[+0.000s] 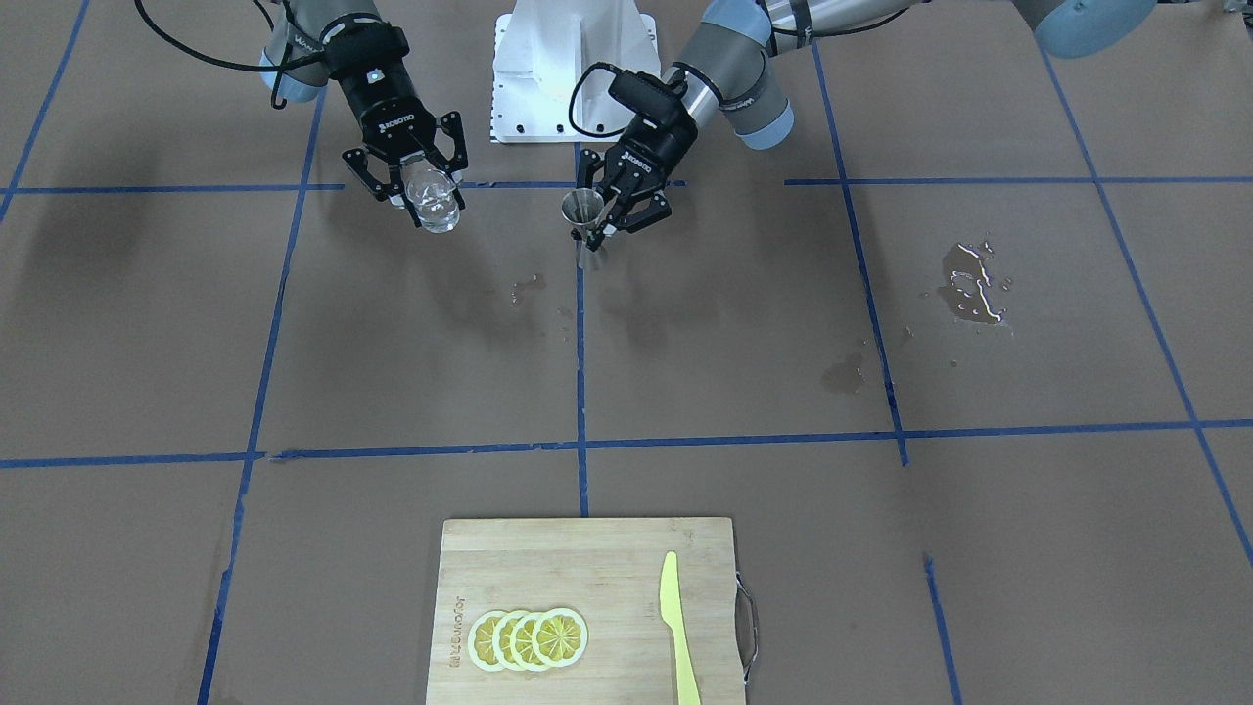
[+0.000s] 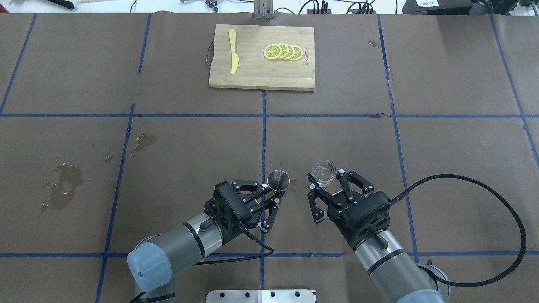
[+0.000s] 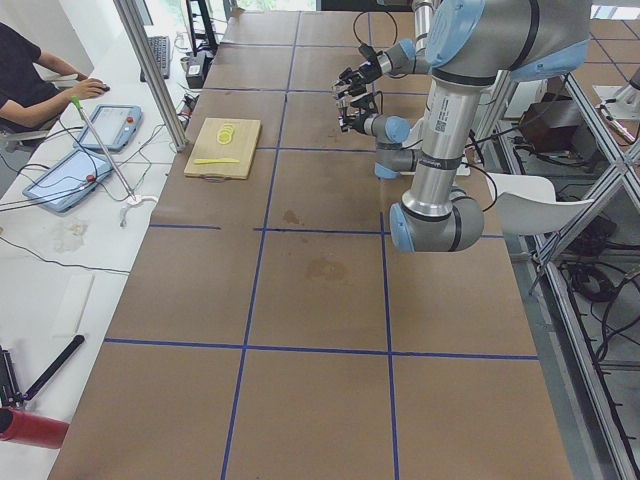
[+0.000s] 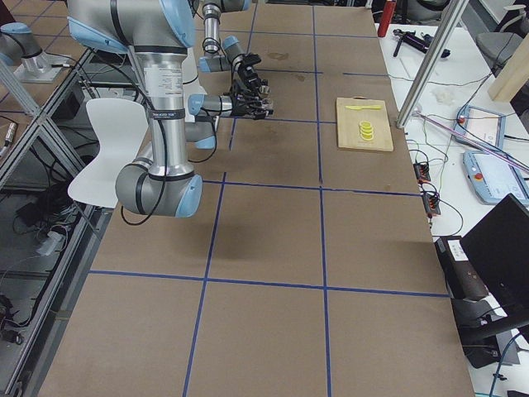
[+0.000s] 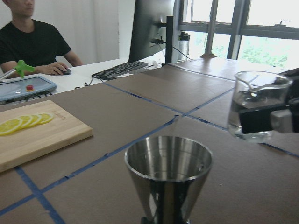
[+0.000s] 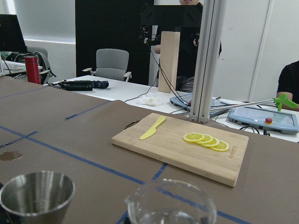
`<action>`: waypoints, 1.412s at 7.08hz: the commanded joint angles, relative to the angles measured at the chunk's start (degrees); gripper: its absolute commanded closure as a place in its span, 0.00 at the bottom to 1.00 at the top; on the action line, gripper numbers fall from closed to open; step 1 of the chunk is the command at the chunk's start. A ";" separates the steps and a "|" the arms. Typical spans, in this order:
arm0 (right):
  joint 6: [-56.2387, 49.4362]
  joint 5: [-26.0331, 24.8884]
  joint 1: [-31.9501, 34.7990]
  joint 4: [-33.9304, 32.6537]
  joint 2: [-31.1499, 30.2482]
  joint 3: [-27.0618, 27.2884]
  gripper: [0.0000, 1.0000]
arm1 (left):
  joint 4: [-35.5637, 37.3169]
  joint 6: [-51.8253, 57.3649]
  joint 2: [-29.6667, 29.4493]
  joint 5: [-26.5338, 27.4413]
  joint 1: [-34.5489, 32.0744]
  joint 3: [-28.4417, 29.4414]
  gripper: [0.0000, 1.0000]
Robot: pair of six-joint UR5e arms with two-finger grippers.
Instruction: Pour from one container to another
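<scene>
Brown paper tabletop [image 2: 177,160], wet stains [image 2: 63,187]. Your left gripper [image 2: 274,195] clamps the jigger [image 2: 278,180] near its waist, lower centre overhead. Your right gripper [image 2: 326,182] grasps the part-filled beaker [image 2: 323,171] just beside it. Glass probably slick and fragile: keep hold mid-wall.

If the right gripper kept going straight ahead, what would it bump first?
Probably the cutting board, near the yellow knife, though the right gripper, holding the beaker, may pass above it.
</scene>
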 commanded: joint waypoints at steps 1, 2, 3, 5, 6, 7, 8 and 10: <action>-4.37 0.00 0.04 -2.28 -0.23 3.12 1.00 | -2.20 1.71 -0.85 -4.30 -2.25 2.19 1.00; -4.39 0.00 -0.23 -4.19 -0.06 3.74 1.00 | -5.43 1.71 -1.55 -4.30 -2.35 5.42 1.00; -4.48 0.00 -0.23 -10.39 -0.06 7.31 1.00 | -6.68 1.71 -2.60 -4.39 -2.61 6.76 1.00; -4.39 0.00 -0.49 -18.96 0.47 10.07 1.00 | -6.78 1.71 -2.78 -4.39 -2.70 6.86 1.00; -4.48 0.00 -0.49 -21.07 0.64 10.24 1.00 | -6.78 1.71 -2.78 -4.39 -2.79 7.38 1.00; -4.48 0.00 -0.49 -24.39 2.47 10.42 1.00 | -6.69 1.79 -3.22 -4.30 -2.79 7.65 1.00; -4.48 0.08 -0.40 -26.69 3.01 10.42 1.00 | -6.69 1.71 -3.40 -4.30 -2.79 8.00 1.00; -4.48 0.44 -0.23 -33.17 5.03 10.51 1.00 | -6.69 1.80 -3.58 -4.21 -2.79 8.26 1.00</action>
